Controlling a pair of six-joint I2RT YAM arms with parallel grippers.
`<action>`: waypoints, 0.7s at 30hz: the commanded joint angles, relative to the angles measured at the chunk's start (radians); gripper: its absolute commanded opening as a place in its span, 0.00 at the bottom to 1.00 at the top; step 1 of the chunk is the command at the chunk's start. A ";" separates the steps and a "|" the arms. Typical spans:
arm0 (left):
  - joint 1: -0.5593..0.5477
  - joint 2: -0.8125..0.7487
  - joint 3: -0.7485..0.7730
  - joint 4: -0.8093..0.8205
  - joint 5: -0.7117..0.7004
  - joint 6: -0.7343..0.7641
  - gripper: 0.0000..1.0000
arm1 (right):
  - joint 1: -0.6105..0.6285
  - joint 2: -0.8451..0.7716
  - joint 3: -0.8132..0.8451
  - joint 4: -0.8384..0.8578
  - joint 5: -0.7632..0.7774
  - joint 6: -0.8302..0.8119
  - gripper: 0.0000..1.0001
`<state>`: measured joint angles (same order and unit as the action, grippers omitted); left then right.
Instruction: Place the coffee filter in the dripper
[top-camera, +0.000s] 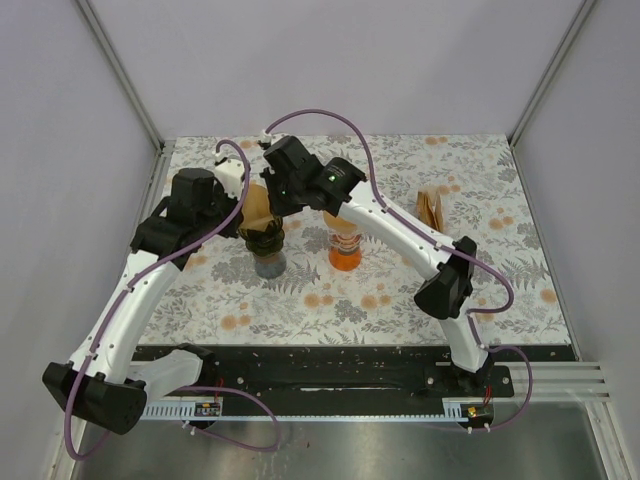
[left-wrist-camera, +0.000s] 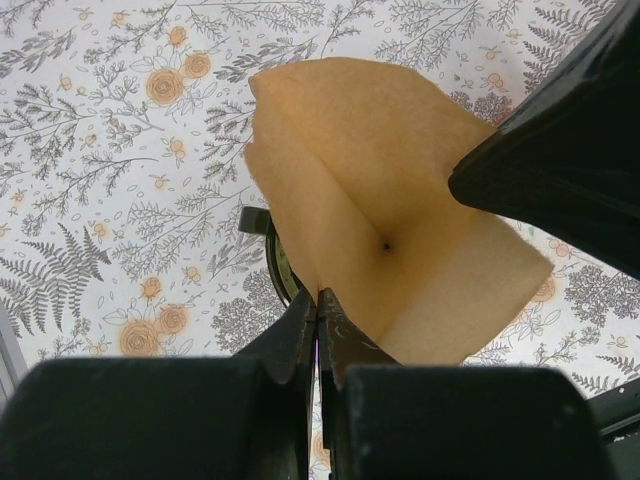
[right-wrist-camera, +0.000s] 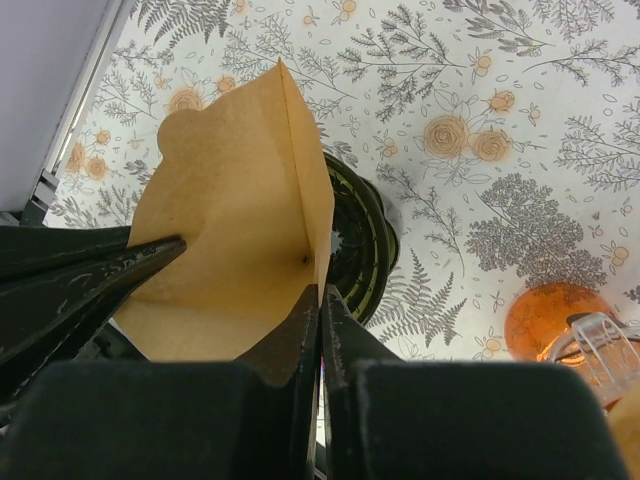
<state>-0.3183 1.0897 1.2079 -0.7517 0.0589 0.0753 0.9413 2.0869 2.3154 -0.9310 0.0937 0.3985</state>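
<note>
Brown paper filter (left-wrist-camera: 390, 210) is hanging opened into a cone close over the dark dripper (right-wrist-camera: 358, 240), the left gripper (left-wrist-camera: 320, 312) and the right gripper (right-wrist-camera: 320, 300) each clamping shut on an opposite edge of its rim. If the arms are pulling apart or descending unevenly, the thin paper is likely tearing or settling crooked on the dripper. Right wrist view is showing the ribbed dripper mouth and an orange vessel (right-wrist-camera: 550, 320); the left wrist view is showing the cone's interior while hiding most of the dripper.
</note>
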 joint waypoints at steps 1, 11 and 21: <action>0.010 -0.016 -0.001 0.015 0.004 0.024 0.03 | -0.007 0.016 0.056 -0.009 -0.011 -0.027 0.02; 0.015 0.004 -0.031 0.038 -0.004 0.035 0.04 | -0.009 0.033 0.056 0.015 -0.018 -0.033 0.18; 0.015 0.012 -0.033 0.043 0.047 0.037 0.06 | -0.009 0.025 0.052 0.046 -0.057 -0.038 0.40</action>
<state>-0.3092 1.0954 1.1755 -0.7502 0.0689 0.1020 0.9398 2.1147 2.3207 -0.9318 0.0765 0.3737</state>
